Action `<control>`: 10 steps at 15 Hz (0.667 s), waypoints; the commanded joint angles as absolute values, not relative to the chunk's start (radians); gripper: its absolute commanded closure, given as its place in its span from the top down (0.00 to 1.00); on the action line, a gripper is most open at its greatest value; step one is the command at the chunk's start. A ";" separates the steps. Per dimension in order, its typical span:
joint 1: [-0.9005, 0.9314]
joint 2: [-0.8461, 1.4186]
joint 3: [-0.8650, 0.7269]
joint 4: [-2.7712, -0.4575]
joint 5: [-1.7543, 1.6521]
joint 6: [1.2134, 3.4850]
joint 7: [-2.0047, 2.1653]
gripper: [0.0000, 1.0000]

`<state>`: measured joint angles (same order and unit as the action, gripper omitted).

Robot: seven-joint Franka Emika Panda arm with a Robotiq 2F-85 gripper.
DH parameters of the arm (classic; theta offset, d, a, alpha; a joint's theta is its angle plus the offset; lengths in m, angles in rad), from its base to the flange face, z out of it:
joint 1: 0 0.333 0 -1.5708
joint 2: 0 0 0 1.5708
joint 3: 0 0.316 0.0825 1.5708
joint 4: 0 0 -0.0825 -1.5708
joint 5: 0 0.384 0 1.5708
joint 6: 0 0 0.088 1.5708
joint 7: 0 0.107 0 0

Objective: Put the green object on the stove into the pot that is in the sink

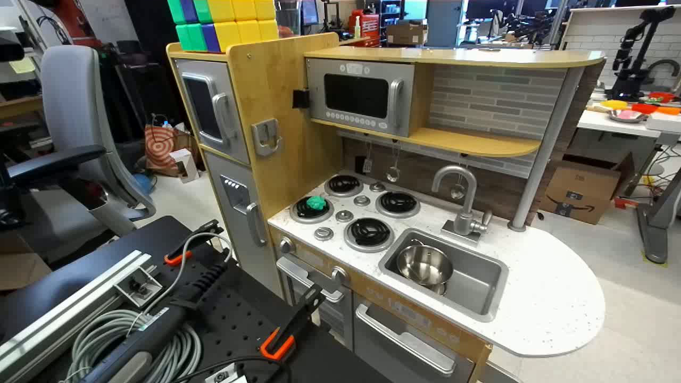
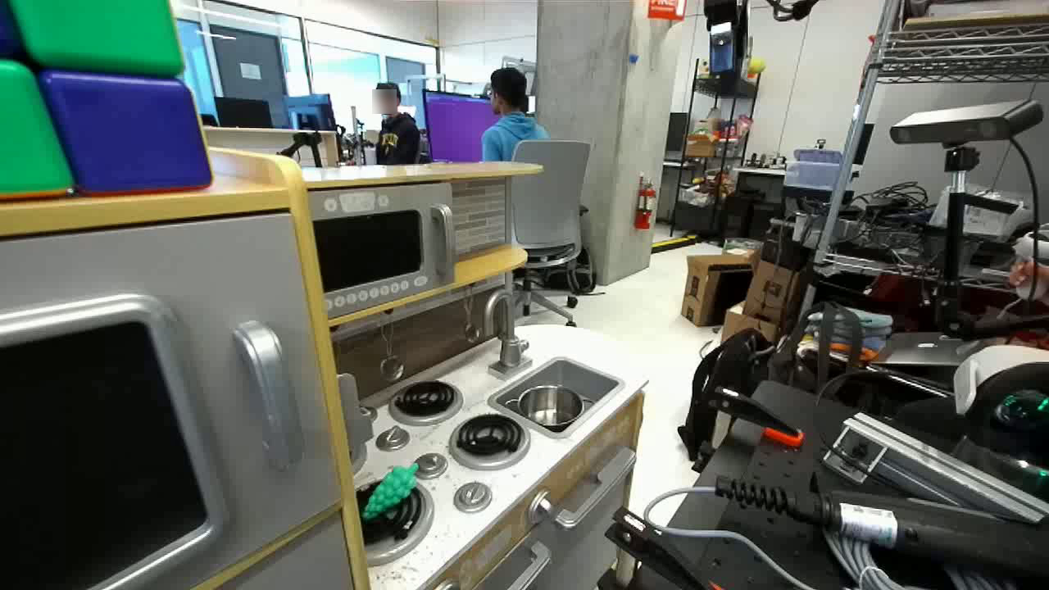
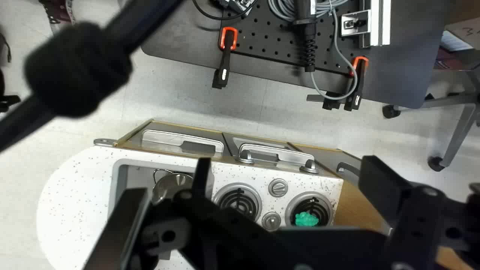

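Note:
The green object [image 1: 316, 202] is a bumpy, grape-like bunch lying on a burner of the white stove [image 1: 334, 218]. It shows in an exterior view [image 2: 392, 490] and in the wrist view [image 3: 306, 219], its lower edge there close to the dark gripper body. The silver pot [image 1: 425, 264] stands in the steel sink [image 1: 492, 292]; the pot [image 2: 551, 406] and sink [image 2: 602, 392] show in both exterior views. In the wrist view the pot [image 3: 170, 185] is partly covered. My gripper [image 3: 288, 168] is open and empty, above the stove, its fingers wide apart. It is outside the first exterior view but shows near the top of the second.
The faucet [image 1: 462, 197] rises behind the sink. The microwave shelf [image 1: 479, 142] overhangs the back, and a tall cabinet [image 1: 298, 122] walls the stove's side. A black table [image 1: 239, 319] with clamps and a coiled cable stands in front.

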<state>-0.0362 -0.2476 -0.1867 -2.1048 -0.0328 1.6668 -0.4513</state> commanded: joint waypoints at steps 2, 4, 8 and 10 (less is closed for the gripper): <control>-0.048 -0.246 -0.176 -2.102 -0.030 1.665 -0.454 1.00; -0.048 -0.246 -0.176 -2.102 -0.030 1.665 -0.454 1.00; -0.034 -0.249 -0.164 -2.098 -0.113 1.607 -0.573 1.00; -0.035 -0.281 -0.163 -2.129 -0.159 1.599 -0.663 1.00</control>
